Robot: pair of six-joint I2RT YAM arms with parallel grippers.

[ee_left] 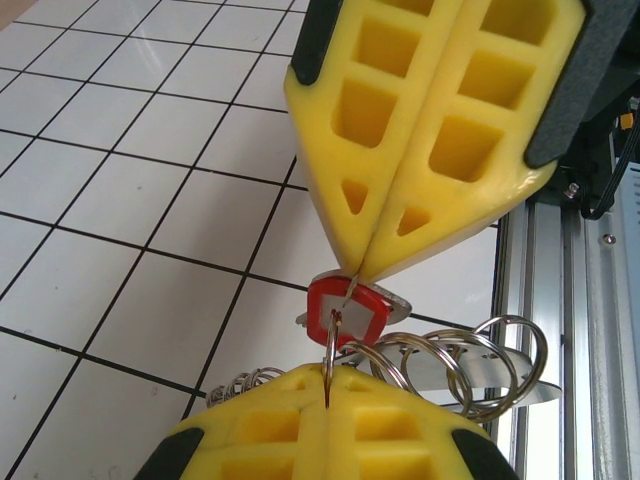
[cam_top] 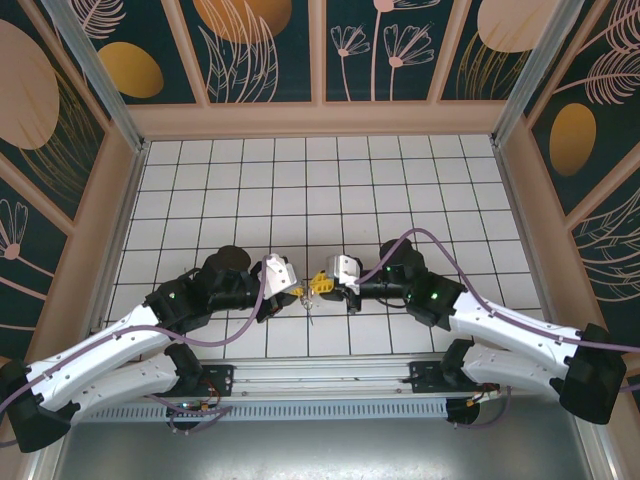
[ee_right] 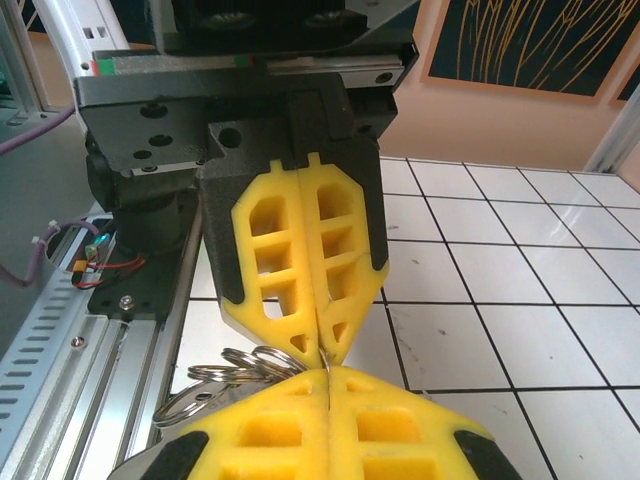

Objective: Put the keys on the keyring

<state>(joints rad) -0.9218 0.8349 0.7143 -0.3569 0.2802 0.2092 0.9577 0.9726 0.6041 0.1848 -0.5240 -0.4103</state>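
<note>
- L tool pinching a wire ring of the keyring, R tool pinching red key, near-centre of bench
- ring looks poked thru key hole, prob not fully on yet

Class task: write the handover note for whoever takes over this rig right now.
Left gripper: shut on a wire ring of the keyring.
Right gripper: shut on the red key, pinching its head.
Done: key and ring meet between the two tips; the ring seems to enter the key's hole, though this is not certain.
Left: finish threading, check, release.
</note>
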